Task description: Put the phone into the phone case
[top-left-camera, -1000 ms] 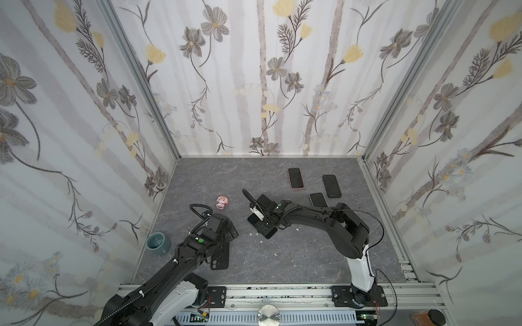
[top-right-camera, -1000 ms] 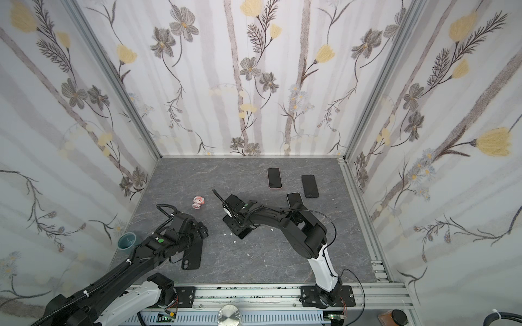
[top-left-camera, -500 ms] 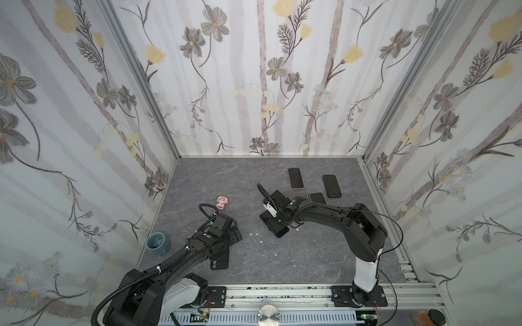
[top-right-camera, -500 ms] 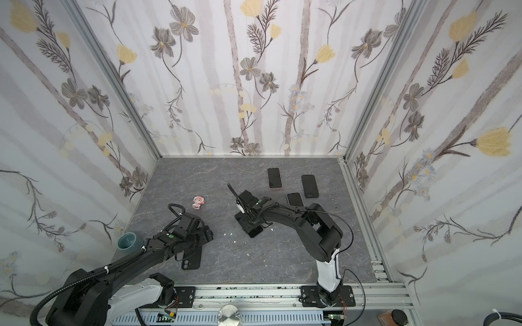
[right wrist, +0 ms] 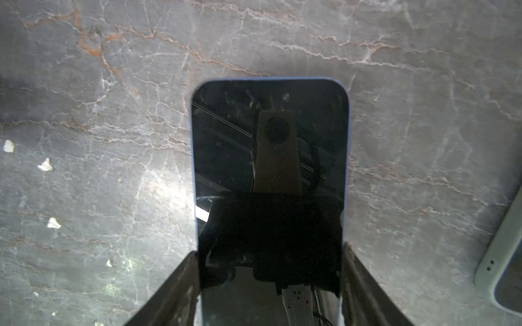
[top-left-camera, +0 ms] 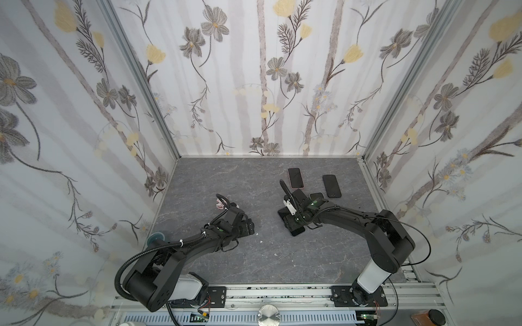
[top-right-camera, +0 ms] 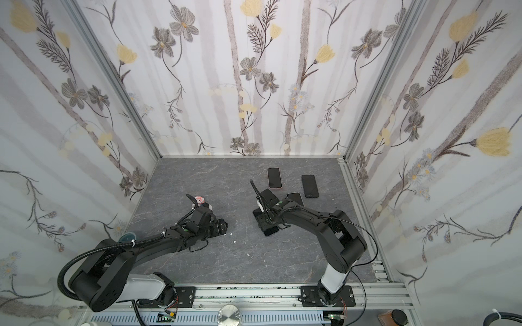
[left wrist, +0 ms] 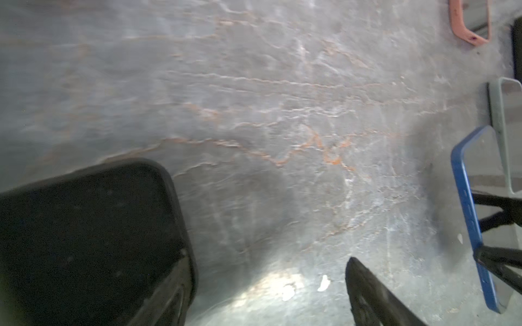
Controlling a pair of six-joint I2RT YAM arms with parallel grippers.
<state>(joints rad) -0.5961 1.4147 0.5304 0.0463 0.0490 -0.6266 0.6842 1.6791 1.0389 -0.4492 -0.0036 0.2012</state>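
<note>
The grey table (top-left-camera: 254, 183) carries everything, and the two arms reach in from its near edge, well apart from each other. The step in hand appears to be bringing the phone to the case: neither is yet on the other. The case (left wrist: 84, 240), black and lying open side up, sits on the left half of the table under the left arm, so both top views hide it. The phone (right wrist: 268, 146), blue-rimmed with its dark screen up, is on the right half and is gripped by its two long edges near one end. From the left wrist view it looks tipped up off the table, though how far I cannot tell. The right tool (right wrist: 270, 249) is closed on the phone at a middling width, a finger pressed to each edge. The left tool (left wrist: 267, 256) stands wide and holds nothing, with one finger at the corner of the case and the other over bare table. Next, I judge, the right arm must carry the phone across the gap and line its outline up with the case. It should set one end in first and press the other down, while the left tool pins the case so that it does not slide. More phones lie behind, near the back wall.
</note>
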